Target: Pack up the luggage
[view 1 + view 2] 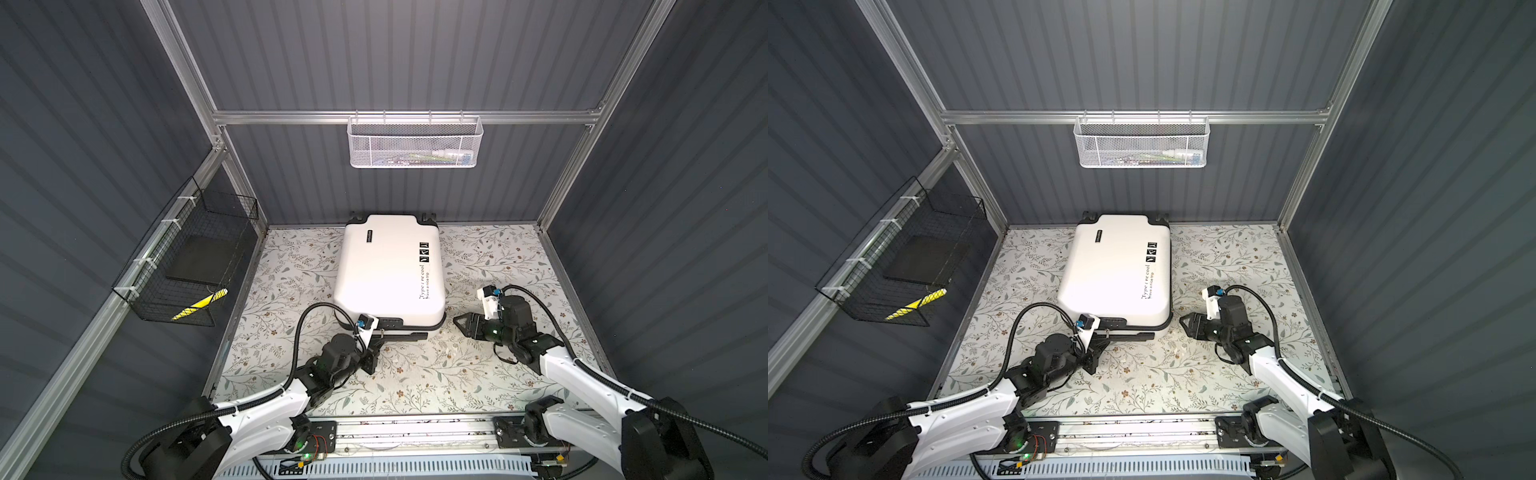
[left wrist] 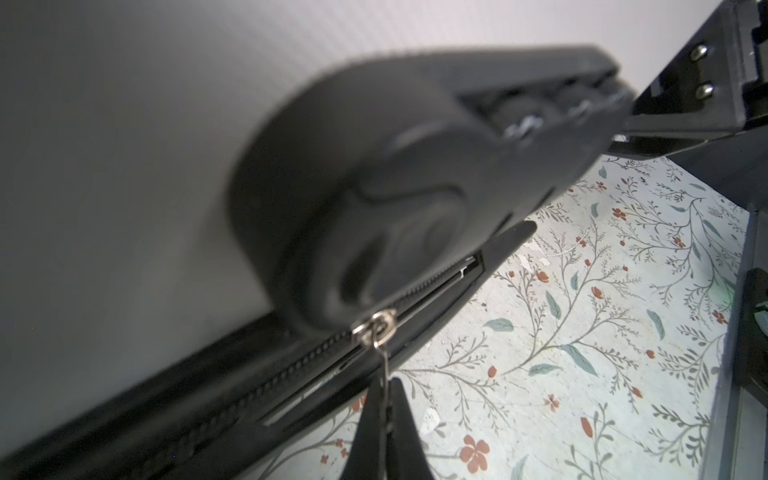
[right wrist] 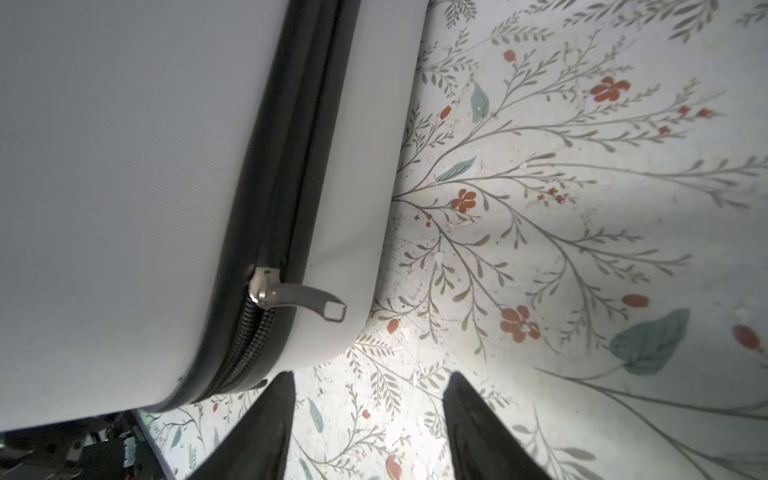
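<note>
The luggage [image 1: 386,270] [image 1: 1113,270] lies flat and closed on the floral mat, wheels toward the back wall. Its white shell carries black script and small logos. My left gripper [image 1: 376,338] [image 1: 1100,336] is at the case's near edge. In the left wrist view the left gripper [image 2: 384,388] is shut on the thin metal zipper pull [image 2: 385,365] that hangs from the black zipper beside a dark rounded lock housing [image 2: 374,187]. My right gripper [image 1: 460,326] [image 1: 1183,322] [image 3: 370,376] stands open over the mat by the case's near right corner. A second zipper pull [image 3: 307,301] lies a little beyond its fingertips, untouched.
A white mesh basket [image 1: 413,143] hangs on the back rail with small items inside. A black wire basket [image 1: 187,266] on the left wall holds a dark flat thing and a yellow item. Grey walls enclose the floral mat [image 1: 415,374] on three sides.
</note>
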You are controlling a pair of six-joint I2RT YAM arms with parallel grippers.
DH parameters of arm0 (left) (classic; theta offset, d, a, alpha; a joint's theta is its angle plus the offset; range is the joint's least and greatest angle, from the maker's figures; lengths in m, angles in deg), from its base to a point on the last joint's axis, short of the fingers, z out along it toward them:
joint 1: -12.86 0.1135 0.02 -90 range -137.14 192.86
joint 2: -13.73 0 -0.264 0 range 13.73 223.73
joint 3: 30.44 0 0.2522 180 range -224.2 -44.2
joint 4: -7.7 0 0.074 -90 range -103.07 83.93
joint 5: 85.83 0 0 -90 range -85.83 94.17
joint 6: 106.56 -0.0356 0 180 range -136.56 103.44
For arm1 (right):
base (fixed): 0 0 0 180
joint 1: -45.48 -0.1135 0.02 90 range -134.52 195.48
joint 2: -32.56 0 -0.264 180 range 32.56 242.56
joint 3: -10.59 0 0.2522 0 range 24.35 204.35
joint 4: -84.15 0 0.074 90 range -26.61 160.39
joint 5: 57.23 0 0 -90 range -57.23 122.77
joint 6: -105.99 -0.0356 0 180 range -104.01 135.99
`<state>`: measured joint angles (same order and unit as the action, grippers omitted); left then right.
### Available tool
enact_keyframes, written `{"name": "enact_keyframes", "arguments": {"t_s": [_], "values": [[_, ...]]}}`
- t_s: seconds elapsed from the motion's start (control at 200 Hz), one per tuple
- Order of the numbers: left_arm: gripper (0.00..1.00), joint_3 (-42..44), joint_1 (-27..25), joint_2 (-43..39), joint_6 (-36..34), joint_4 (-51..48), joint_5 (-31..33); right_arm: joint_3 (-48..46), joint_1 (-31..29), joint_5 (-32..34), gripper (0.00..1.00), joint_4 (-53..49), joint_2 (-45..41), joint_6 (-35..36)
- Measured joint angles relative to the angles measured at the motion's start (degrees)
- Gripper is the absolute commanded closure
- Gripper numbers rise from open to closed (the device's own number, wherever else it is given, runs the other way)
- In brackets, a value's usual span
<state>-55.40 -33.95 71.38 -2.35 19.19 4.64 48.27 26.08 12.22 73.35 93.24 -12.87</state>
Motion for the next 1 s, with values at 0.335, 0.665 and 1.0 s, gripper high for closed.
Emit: {"name": "enact_keyframes", "arguments": {"t_s": [0.335,0.665,1.0], "values": [[1.00,-0.79,-0.15,1.01,-0.02,-0.02,-0.17,-6.93,-5.99,9.03,0.51,12.17,2.27,2.40],[1.00,-0.96,-0.15,1.16,-0.02,-0.20,-0.33,-7.80,-12.15,17.31,0.56,23.28,7.69,5.27],[1.00,-0.96,-0.15,1.11,-0.02,-0.37,-0.42,-7.72,-13.49,21.64,0.60,26.32,8.41,7.30]]}}
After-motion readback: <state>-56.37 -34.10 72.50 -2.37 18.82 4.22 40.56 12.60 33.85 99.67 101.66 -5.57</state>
